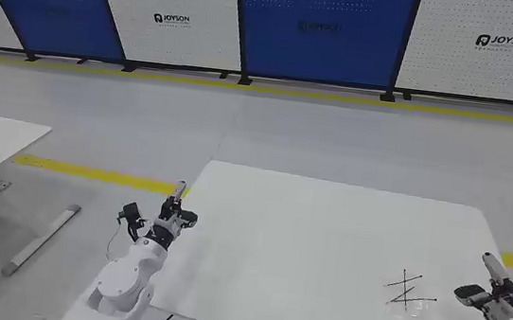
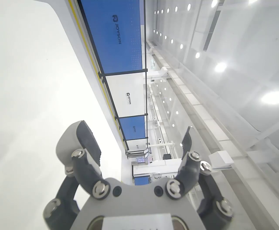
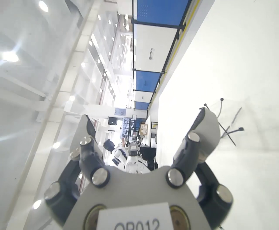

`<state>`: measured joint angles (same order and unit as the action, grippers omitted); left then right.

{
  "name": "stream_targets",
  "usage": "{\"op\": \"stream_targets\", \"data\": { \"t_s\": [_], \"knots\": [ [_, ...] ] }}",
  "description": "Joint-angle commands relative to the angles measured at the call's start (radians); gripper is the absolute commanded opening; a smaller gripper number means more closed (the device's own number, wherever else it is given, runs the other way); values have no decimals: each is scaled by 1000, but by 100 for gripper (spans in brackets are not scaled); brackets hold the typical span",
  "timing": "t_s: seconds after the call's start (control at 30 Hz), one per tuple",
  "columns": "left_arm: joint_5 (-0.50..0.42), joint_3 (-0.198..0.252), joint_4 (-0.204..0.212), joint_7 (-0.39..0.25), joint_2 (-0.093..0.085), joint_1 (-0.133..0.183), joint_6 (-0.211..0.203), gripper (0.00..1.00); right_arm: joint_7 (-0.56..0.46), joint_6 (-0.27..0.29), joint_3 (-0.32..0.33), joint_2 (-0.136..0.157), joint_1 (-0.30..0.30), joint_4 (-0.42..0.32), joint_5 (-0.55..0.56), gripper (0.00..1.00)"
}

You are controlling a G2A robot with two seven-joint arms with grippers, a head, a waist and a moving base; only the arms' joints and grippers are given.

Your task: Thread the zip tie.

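On the flat white bench (image 1: 324,234), near its right end and close to its front edge, you have a small heap of thin black plastic zip ties (image 1: 406,289) lying crossed over one another. In the right wrist view the zip ties (image 3: 231,130) lie flat on the bench (image 3: 239,54), and you can make out three square heads at the ends of the strands.

Your right gripper (image 1: 481,281) sits at the bench's right edge, just beside the zip ties and not touching them. Its fingers (image 3: 204,122) are spread wide apart with nothing between them.

Your left gripper (image 1: 177,199) is at the bench's left edge, well apart from the zip ties. From the left wrist view the left gripper (image 2: 136,130) is held well above the bench (image 2: 32,76), with its fingers (image 2: 87,139) likewise spread wide and holding nothing.
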<state>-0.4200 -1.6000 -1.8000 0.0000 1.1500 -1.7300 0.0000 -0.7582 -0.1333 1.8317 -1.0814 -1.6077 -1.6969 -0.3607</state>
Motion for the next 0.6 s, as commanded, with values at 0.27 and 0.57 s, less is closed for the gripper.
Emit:
{"op": "stream_targets", "data": {
  "t_s": [0.27, 0.57],
  "knots": [
    [0, 0, 0, 0, 0, 0, 0, 100, 3, 1, -1, -1, -2, -2, -1, 100],
    [0, 0, 0, 0, 0, 0, 0, 100, -401, -40, 14, 44, 190, 183, 59, 100]
  ]
}}
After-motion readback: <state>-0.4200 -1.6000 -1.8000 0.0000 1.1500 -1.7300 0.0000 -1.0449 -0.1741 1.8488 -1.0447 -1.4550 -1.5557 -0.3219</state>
